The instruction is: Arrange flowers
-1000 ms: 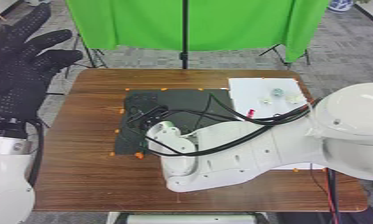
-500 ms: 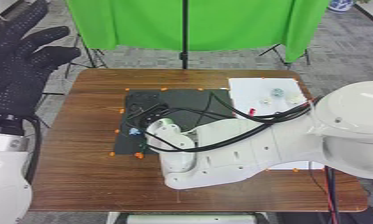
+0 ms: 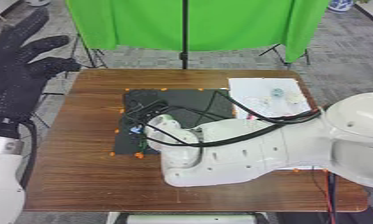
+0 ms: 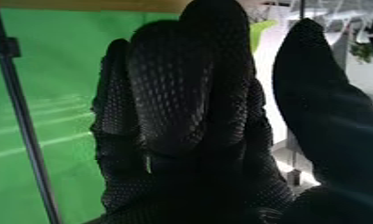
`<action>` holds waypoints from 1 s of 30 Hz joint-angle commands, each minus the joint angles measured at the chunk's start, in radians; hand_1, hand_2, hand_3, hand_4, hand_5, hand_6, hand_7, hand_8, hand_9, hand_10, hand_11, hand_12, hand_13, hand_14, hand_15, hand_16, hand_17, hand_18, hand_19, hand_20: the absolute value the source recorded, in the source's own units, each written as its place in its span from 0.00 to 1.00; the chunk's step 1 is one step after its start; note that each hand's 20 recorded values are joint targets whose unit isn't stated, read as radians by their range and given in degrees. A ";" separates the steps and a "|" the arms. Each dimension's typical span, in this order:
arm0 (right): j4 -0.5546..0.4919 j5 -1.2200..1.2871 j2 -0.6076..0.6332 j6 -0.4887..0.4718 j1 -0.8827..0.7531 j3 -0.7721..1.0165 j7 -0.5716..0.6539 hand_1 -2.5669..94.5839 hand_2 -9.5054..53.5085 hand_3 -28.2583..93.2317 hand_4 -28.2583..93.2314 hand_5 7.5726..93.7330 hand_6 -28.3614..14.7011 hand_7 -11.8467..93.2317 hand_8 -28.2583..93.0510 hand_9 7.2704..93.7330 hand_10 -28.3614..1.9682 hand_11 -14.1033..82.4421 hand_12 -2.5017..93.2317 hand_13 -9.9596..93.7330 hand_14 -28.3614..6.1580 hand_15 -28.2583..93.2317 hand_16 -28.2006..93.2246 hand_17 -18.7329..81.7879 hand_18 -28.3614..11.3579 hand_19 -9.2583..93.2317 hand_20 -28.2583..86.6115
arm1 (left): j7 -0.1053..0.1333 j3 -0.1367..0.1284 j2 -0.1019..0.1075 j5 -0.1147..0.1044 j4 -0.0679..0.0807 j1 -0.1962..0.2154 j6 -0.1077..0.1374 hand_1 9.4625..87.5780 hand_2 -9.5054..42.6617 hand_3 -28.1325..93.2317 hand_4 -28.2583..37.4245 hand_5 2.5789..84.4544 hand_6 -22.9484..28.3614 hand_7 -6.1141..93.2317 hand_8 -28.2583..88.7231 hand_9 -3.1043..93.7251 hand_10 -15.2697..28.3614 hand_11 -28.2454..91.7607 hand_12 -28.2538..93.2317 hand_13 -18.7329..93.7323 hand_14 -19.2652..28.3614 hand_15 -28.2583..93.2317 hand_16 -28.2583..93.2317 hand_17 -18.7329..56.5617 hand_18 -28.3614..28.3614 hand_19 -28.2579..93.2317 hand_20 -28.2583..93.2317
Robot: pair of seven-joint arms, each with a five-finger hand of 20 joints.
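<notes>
Now a small pale-blue flower (image 3: pixel 135 129) has come into view near the loosely open fingers of the black-gloved right hand (image 4: pixel 169 90), so it's probably being placed.

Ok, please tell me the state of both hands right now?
Left hand: open, holding nothing.
Right hand: I cannot tell whether it is open or closed, or if it holds something.

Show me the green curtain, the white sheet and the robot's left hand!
Green curtain (image 3: pixel 147 25): head view, left part.
White sheet (image 3: pixel 253 86): head view, far part.
Left hand (image 3: pixel 12 92): head view, palm.
</notes>
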 commanded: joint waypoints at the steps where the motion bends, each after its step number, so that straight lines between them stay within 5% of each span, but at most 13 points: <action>1: -0.092 -0.050 0.212 -0.115 -0.112 0.197 -0.055 0.43 0.00 0.87 0.00 0.68 0.63 0.26 0.13 0.91 0.58 0.47 0.22 0.88 0.64 0.69 0.38 0.54 0.23 0.95 0.24 | 0.003 -0.023 -0.105 0.010 -0.030 0.145 0.025 0.14 0.39 0.82 0.00 0.33 0.59 0.23 0.15 0.42 0.81 0.44 0.38 0.56 1.00 0.67 0.24 0.22 1.00 0.94 0.00; 7: -0.148 -0.049 0.392 -0.174 -0.278 0.400 -0.026 0.40 0.00 0.85 0.00 0.59 0.60 0.25 0.13 0.81 0.50 0.43 0.19 0.83 0.58 0.69 0.36 0.53 0.22 0.93 0.24 | 0.020 -0.034 -0.137 0.005 -0.044 0.214 0.040 0.13 0.36 0.84 0.00 0.35 0.58 0.23 0.15 0.40 0.82 0.45 0.36 0.45 1.00 0.72 0.17 0.18 1.00 0.92 0.00; 12: -0.197 -0.050 0.511 -0.188 -0.483 0.644 0.020 0.38 0.00 0.84 0.00 0.57 0.60 0.25 0.14 0.76 0.45 0.41 0.18 0.80 0.54 0.70 0.35 0.52 0.20 0.92 0.24 | 0.029 -0.047 -0.167 -0.001 -0.043 0.256 0.020 0.12 0.35 0.85 0.00 0.35 0.59 0.21 0.16 0.37 0.82 0.46 0.34 0.42 1.00 0.73 0.14 0.15 1.00 0.86 0.10; 18: -0.237 -0.069 0.630 -0.064 -0.678 0.838 0.076 0.36 0.02 0.85 0.00 0.51 0.57 0.25 0.14 0.72 0.38 0.40 0.18 0.77 0.51 0.70 0.34 0.52 0.18 0.92 0.23 | 0.021 -0.068 -0.190 -0.005 -0.046 0.290 0.022 0.12 0.35 0.85 0.00 0.35 0.58 0.21 0.16 0.36 0.82 0.46 0.34 0.40 1.00 0.73 0.14 0.12 0.99 0.78 0.19; 23: -0.248 -0.108 0.702 -0.029 -0.756 0.906 0.151 0.35 0.03 0.85 0.00 0.47 0.53 0.24 0.14 0.70 0.36 0.41 0.18 0.78 0.52 0.72 0.33 0.53 0.19 0.94 0.22 | 0.029 -0.060 -0.189 -0.012 -0.044 0.296 0.027 0.12 0.35 0.86 0.00 0.35 0.59 0.20 0.16 0.36 0.82 0.46 0.34 0.39 1.00 0.72 0.14 0.12 0.99 0.77 0.21; 30: -0.242 -0.091 0.743 -0.098 -0.867 1.025 0.225 0.36 0.04 0.84 0.01 0.46 0.52 0.22 0.15 0.76 0.38 0.43 0.18 0.83 0.56 0.74 0.33 0.58 0.18 0.99 0.19 | 0.029 -0.047 -0.185 -0.015 -0.042 0.287 0.029 0.12 0.35 0.86 0.00 0.35 0.59 0.20 0.16 0.36 0.82 0.46 0.33 0.39 1.00 0.73 0.14 0.12 0.98 0.76 0.23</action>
